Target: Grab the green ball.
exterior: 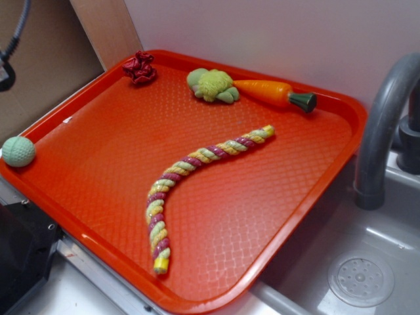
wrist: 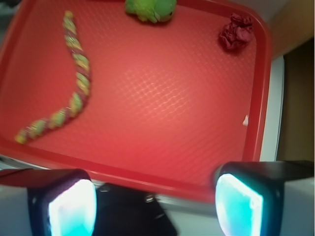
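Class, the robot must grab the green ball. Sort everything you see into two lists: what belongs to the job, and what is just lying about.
Belongs to the job:
green ball
gripper

Just lying about:
twisted rope toy
leafy green toy
carrot toy
dark red crumpled thing
red tray

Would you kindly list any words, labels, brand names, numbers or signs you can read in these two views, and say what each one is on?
There is no readable text in either view.
The red tray bears only an embossed diamond pattern, no lettering.
The green ball, the rope toy, the carrot toy and the leafy green toy carry no labels.
A small white mark on the tray's rim in the wrist view is too small and blurred to read.
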`<act>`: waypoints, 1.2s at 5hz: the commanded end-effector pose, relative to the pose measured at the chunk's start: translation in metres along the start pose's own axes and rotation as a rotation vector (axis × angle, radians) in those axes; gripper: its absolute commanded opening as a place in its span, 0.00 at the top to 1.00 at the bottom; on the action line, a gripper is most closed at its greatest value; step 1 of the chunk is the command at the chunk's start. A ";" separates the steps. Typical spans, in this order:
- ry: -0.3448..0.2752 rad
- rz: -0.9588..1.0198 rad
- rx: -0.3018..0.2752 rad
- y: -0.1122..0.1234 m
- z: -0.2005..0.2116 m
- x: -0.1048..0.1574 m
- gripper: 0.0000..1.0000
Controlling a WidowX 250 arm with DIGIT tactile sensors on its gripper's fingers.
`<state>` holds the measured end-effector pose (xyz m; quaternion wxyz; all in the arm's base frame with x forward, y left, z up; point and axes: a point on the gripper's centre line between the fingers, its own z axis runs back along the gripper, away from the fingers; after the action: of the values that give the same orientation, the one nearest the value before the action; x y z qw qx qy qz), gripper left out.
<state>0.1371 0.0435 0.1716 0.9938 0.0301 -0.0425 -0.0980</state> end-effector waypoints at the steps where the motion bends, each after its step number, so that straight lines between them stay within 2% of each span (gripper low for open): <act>1: 0.081 -0.200 -0.054 0.041 -0.057 -0.015 0.00; 3: 0.192 -0.217 -0.042 0.056 -0.103 -0.046 0.00; 5: 0.253 -0.213 0.029 0.084 -0.145 -0.063 0.00; 6: 0.315 -0.133 0.085 0.092 -0.160 -0.071 1.00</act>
<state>0.1078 0.1586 0.0168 0.9788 0.0994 0.0998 -0.1488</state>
